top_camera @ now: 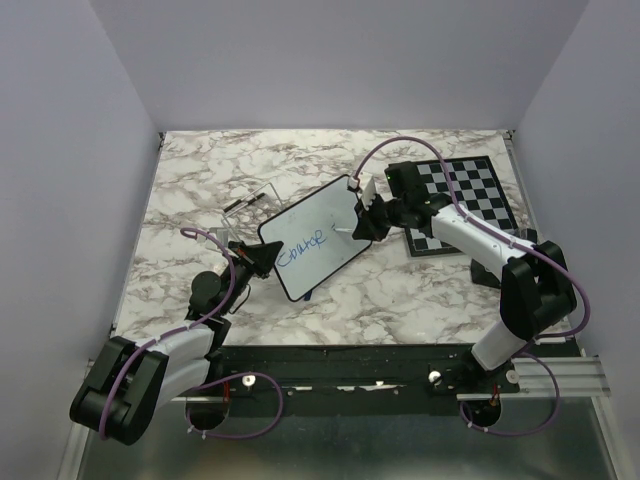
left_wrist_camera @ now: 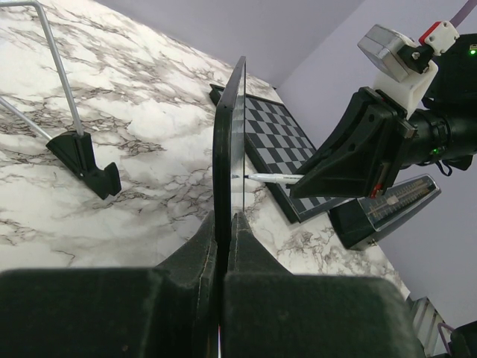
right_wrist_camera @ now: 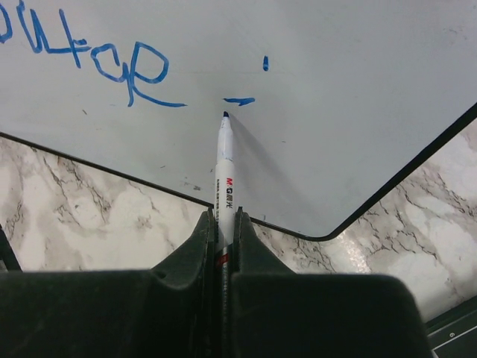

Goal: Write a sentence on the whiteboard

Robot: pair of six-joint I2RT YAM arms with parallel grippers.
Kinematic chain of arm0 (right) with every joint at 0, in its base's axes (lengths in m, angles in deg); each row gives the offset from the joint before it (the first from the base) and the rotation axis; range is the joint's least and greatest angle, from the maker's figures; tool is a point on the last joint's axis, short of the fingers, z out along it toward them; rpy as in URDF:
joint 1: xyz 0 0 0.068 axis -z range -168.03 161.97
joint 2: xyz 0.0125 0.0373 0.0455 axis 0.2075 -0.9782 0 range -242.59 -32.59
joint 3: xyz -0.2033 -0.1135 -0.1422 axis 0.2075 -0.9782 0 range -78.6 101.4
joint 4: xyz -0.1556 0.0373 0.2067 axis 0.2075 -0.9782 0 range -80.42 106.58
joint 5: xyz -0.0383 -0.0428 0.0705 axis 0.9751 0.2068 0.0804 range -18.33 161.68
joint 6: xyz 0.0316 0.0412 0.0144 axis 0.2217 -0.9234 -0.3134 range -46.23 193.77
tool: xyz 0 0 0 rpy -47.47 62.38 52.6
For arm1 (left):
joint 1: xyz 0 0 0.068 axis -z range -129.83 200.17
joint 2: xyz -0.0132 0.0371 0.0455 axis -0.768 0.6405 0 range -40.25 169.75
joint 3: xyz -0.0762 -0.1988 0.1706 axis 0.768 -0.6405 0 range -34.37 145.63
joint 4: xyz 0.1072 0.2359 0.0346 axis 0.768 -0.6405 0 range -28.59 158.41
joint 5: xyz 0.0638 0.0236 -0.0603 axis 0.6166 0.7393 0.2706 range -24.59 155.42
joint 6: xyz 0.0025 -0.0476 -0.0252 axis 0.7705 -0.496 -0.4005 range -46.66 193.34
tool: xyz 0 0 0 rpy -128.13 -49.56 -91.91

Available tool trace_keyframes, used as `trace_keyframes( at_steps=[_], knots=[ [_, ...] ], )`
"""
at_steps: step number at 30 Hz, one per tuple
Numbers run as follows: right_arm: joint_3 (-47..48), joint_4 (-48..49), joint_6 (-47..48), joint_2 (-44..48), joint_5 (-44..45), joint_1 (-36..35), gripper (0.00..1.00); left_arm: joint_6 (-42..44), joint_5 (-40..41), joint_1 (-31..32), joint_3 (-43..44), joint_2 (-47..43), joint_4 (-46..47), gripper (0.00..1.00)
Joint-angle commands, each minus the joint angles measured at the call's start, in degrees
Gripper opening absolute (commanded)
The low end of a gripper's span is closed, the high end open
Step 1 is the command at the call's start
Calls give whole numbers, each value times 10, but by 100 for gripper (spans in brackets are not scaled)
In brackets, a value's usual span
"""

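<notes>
The whiteboard (top_camera: 318, 232) is held tilted up off the marble table, and my left gripper (top_camera: 262, 256) is shut on its left edge. In the left wrist view the whiteboard (left_wrist_camera: 227, 142) shows edge-on, rising from between that gripper's (left_wrist_camera: 223, 224) closed fingers. My right gripper (right_wrist_camera: 222, 220) is shut on a white marker (right_wrist_camera: 225, 168). The marker's blue tip touches the whiteboard (right_wrist_camera: 350, 82) just under a short fresh stroke (right_wrist_camera: 240, 101). The sentence (right_wrist_camera: 112, 63) is blue lettering, one word to the left of the tip. The sentence (top_camera: 303, 246) also shows from above.
A checkered chessboard (top_camera: 462, 198) lies at the back right, under the right arm. A thin wire stand with black feet (top_camera: 250, 198) sits behind the board on the left. In the left wrist view the stand (left_wrist_camera: 71, 127) is on the left.
</notes>
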Motion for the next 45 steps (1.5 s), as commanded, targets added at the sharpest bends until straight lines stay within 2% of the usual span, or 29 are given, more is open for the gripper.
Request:
trace_keyframes(
  at_steps=[1,17,31,39,45],
  knots=[
    [7,-35,37,-1,-34,-2,0,23,-15,4,-11,-5,0,0],
    [25,-38,18,-19,-5,-3,0,22,-15,4,-12,-2,4,0],
    [8,22,-33,18,55,3,1,24,-18,4,-9,-5,-1,0],
    [-4,24,-18,29,-3,4,1,24,-18,4,-7,-5,-2,0],
    [7,15,-22,7,-5,3,1,24,-18,4,-8,0,4,0]
  ],
)
